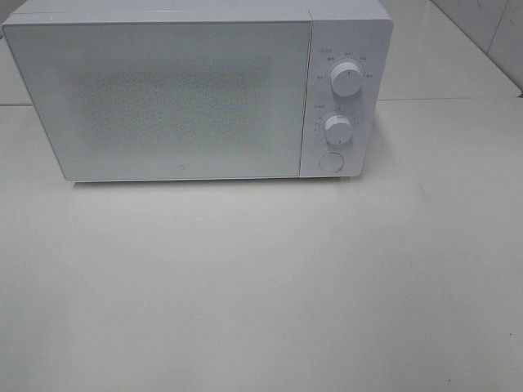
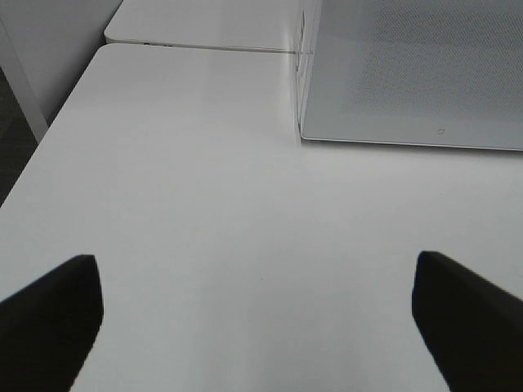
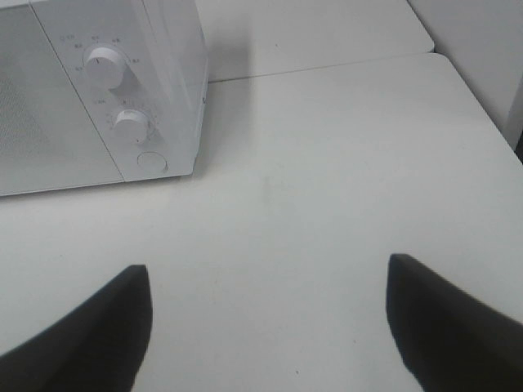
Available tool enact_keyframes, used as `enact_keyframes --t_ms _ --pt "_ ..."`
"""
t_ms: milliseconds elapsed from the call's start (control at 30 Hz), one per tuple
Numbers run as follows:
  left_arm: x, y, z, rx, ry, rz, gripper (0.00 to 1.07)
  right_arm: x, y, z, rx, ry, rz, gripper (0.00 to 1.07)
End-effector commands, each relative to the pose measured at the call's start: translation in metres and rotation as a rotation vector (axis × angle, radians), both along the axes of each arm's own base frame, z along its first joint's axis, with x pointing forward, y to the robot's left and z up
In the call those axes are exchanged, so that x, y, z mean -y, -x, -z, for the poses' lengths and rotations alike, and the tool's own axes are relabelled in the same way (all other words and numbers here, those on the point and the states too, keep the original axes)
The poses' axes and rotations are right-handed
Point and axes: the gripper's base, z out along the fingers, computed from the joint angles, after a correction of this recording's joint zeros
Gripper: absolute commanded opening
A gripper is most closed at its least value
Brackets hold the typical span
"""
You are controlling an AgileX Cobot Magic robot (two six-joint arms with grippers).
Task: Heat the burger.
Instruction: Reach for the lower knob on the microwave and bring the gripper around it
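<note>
A white microwave [image 1: 196,90] stands at the back of the white table [image 1: 261,286] with its door shut. It has two knobs, the upper knob [image 1: 346,80] and the lower knob [image 1: 337,126], and a round button [image 1: 329,161] on its right panel. The burger is not in view in any frame. My left gripper [image 2: 257,327] is open and empty over the table, to the left of the microwave front [image 2: 409,73]. My right gripper [image 3: 265,327] is open and empty over the table, to the right of the microwave [image 3: 98,90]. Neither gripper shows in the exterior high view.
A second white table surface [image 1: 441,49] adjoins behind, with a seam [image 3: 327,65] running past the microwave. The table's left edge [image 2: 49,139] and right edge [image 3: 482,98] show in the wrist views. A tiled wall [image 1: 490,33] stands at the back right.
</note>
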Motion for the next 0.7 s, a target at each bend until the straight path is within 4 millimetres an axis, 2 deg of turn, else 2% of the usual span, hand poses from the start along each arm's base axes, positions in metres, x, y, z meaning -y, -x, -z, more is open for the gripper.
enact_keyframes --t_ms 33,700 --pt "0.000 0.003 0.001 0.022 -0.005 -0.005 0.98 -0.002 -0.012 -0.002 0.033 -0.010 0.006 0.74" --pt "0.000 0.003 0.001 0.022 -0.005 -0.005 0.98 -0.013 -0.080 0.029 0.111 -0.011 -0.053 0.74"
